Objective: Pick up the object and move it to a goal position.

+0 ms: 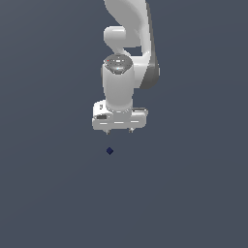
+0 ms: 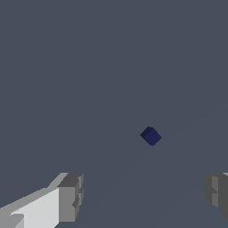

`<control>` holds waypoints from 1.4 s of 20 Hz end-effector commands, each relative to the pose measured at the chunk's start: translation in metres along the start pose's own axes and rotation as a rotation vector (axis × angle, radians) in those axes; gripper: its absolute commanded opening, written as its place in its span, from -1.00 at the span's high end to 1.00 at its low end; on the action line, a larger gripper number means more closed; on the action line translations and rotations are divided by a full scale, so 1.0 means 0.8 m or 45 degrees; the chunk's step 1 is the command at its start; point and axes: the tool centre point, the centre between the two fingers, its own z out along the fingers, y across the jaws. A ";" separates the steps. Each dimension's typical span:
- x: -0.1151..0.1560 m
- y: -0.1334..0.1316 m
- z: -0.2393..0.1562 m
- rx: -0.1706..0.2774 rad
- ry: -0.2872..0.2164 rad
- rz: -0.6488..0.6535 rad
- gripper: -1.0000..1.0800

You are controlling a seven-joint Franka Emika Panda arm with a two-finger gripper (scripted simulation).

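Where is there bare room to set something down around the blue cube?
Nearly everywhere: the grey surface is bare on every side of the cube. The only crowded spot is just beyond it, under the open gripper hanging above.

White Panda arm reaching down over a plain grey tabletop (image 1: 48,193); end effector (image 1: 119,131) with fingers spread apart, empty. Tiny dark navy-blue cube (image 1: 109,150) lies apart from the fingertips, nearer the viewer.
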 end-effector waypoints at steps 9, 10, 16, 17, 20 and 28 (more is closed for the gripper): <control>0.003 0.017 0.031 -0.003 -0.006 -0.206 -0.92; 0.004 0.019 0.035 -0.003 -0.007 -0.235 -0.92; 0.005 0.033 0.064 0.000 -0.011 -0.424 -0.92; 0.005 0.035 0.069 0.000 -0.011 -0.455 -0.92; 0.005 0.042 0.083 0.004 -0.012 -0.550 -0.92; 0.005 0.058 0.117 0.015 -0.010 -0.777 -0.92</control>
